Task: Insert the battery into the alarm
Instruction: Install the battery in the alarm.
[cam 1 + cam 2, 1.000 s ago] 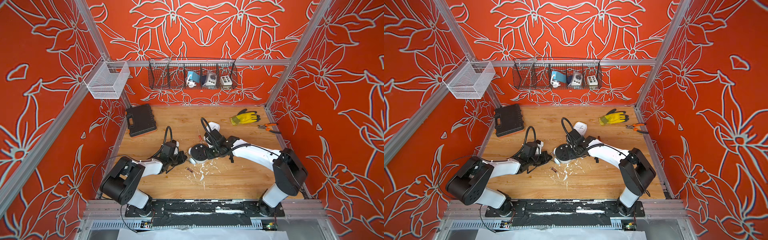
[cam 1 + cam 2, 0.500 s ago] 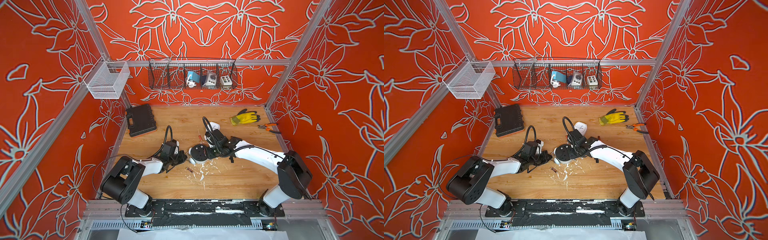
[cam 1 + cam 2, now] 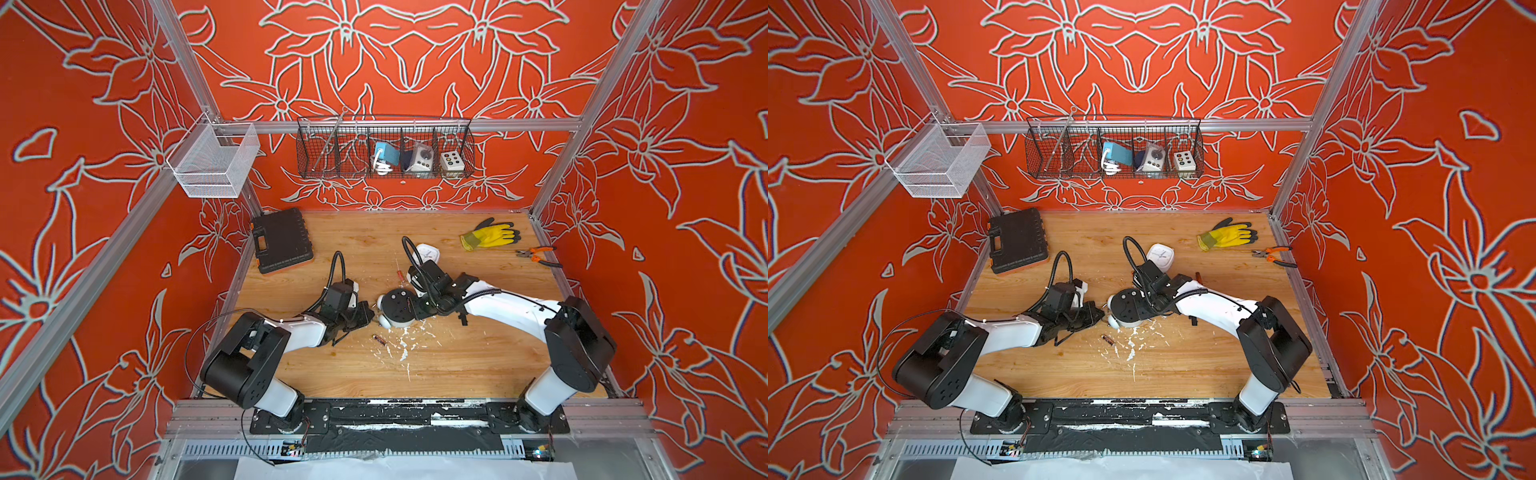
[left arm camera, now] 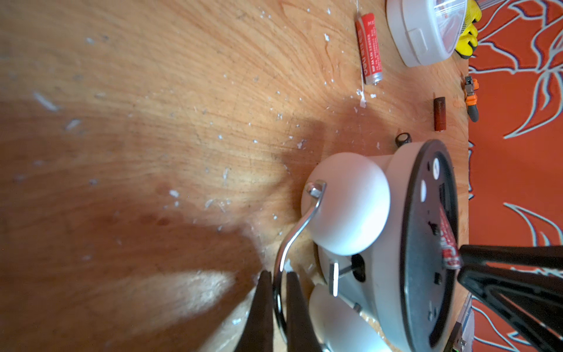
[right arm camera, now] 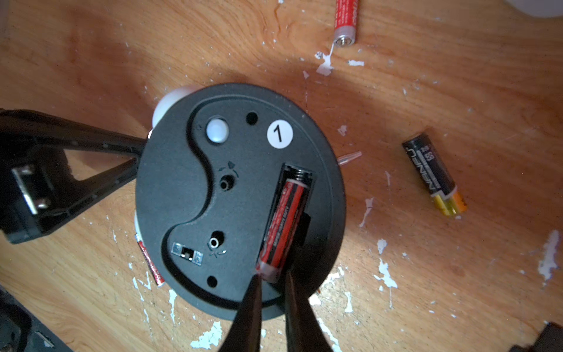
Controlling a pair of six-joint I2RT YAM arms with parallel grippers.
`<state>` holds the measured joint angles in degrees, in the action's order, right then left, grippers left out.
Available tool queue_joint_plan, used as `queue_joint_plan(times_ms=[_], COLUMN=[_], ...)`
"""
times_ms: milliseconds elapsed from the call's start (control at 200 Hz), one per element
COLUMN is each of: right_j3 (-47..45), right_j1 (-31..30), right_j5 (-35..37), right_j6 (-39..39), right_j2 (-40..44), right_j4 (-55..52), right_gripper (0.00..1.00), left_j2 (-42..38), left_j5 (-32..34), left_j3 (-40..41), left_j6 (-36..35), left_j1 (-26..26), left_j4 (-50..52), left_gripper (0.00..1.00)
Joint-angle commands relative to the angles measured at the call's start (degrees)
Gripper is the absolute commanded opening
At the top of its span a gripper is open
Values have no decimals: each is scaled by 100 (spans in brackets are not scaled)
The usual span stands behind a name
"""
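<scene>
Right wrist view: the right gripper [image 5: 271, 275] pinches one end of the battery [image 5: 285, 219]; its other end sits in the slot [image 5: 300, 174] on the alarm's [image 5: 243, 213] back (alarm face down), and the left gripper [image 4: 278, 274] clamps the alarm's handle [image 4: 300, 226].

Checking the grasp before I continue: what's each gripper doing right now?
Left gripper: closed on the wire handle of the alarm.
Right gripper: closed on the red-black battery.
</scene>
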<state>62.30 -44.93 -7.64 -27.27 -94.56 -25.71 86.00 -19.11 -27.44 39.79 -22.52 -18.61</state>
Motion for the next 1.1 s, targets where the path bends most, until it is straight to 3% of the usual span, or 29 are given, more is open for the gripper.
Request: queue_joint_plan(times_ms=[0, 360, 1096], right_j3=[154, 295, 722], right_j1=[1, 1, 0], right_j5=[78, 130, -137], right_j6=[79, 129, 207], right_j2=[-191, -575, -1230], right_j4=[-65, -373, -467], right_gripper=[15, 2, 4], left_j2=[32, 64, 149], left_j5=[79, -39, -54], left_j3=[-64, -70, -173], left_j6=[-156, -258, -305], left_j1=[-20, -20, -75], left_j4=[262, 219, 247], left_gripper=[0, 0, 0])
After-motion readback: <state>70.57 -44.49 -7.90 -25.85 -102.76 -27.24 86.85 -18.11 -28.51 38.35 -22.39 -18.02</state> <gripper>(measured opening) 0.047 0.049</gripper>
